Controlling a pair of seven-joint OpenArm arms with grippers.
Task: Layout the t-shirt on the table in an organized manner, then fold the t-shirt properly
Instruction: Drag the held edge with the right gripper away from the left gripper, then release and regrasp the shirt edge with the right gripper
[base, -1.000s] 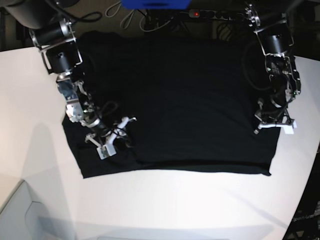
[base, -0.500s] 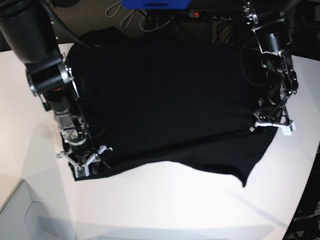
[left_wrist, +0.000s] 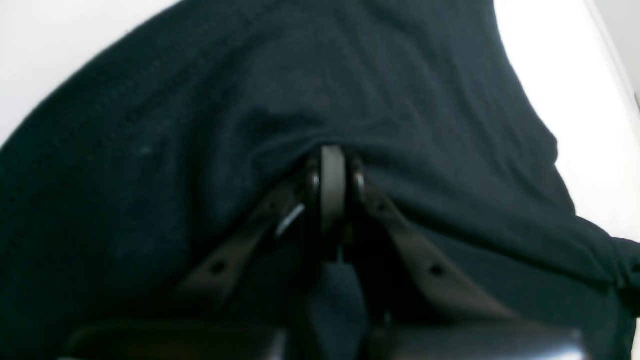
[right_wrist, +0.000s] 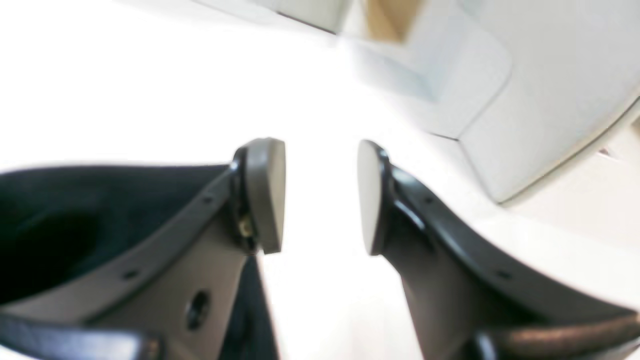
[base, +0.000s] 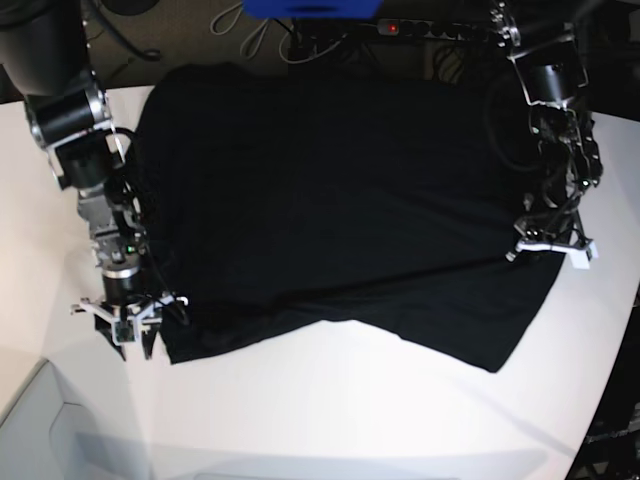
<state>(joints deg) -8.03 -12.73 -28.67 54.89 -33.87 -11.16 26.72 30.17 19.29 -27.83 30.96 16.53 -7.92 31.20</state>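
The black t-shirt (base: 330, 210) lies spread plain side up across the upper centre of the white worktop (base: 350, 420), its lower hem wavy and pulled into a point at the lower right. At the right of the base view, the left end effector (base: 548, 248) is clenched on a fold of the cloth (left_wrist: 350, 100). At the lower left, the right end effector (right_wrist: 320, 195) stands released, empty, just beside the shirt's corner, over bare worktop (right_wrist: 125, 100).
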